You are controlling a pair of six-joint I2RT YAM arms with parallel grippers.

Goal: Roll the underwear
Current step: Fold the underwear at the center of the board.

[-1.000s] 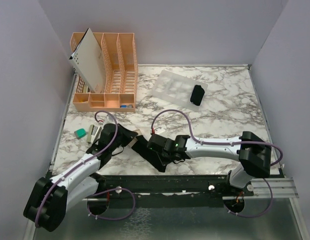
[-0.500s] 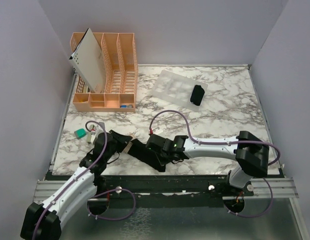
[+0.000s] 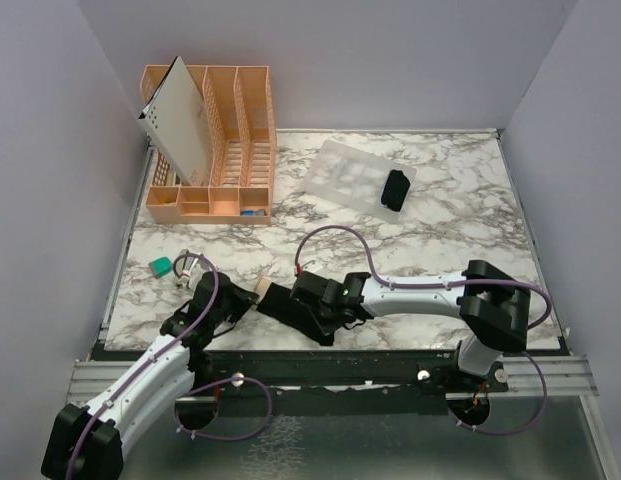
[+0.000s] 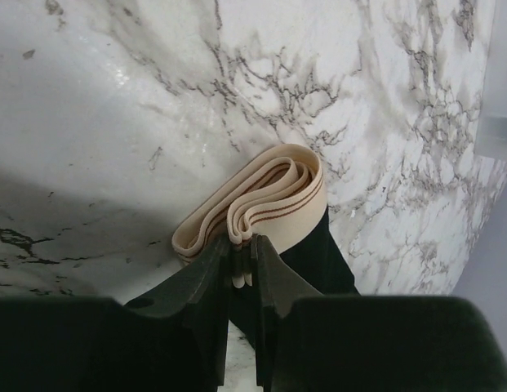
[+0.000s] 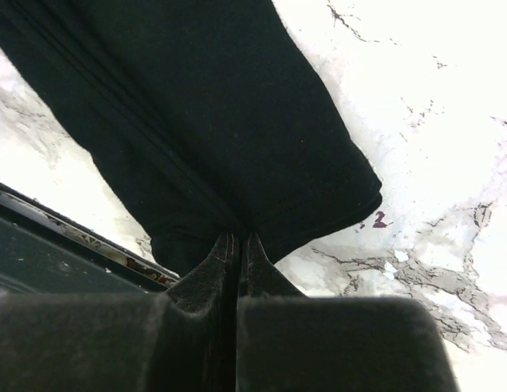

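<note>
Left gripper (image 4: 242, 255): clamped narrowly on the tan waistband (image 4: 261, 196), whose stacked layers are pinched between the two fingers just above the table (image 4: 114, 122).
Tan waistband: folded over itself in several layers at the left end of the garment. Whether the loop is resting on the marble or lifted clear of it cannot be told.
Flat underwear (image 3: 290, 305): a black cloth lying near the front edge of the table between the two grippers. It is drawn into a narrow strip from the band on the left to the black hem on the right.
Right gripper (image 5: 237, 243): fingers brought together on the black fabric, with a thin fold of the hem clamped between them close to the table's front edge.
Rolled underwear (image 3: 395, 190): a small black bundle set on a translucent tray (image 3: 340, 170) at the far side, well apart from both arms. It is judged to be finished.
Step in hand: judged to be the start of rolling the second garment. The strip is held at both ends and the band end is already doubled over, but no tight roll is formed yet.
Next move: the band end is probably to be turned over toward the right, layer on layer, while the hem end is held as an anchor. A firm pinch on the slippery stacked band is called for, and enough tension that the soft cloth is not bunched or skewed.
</note>
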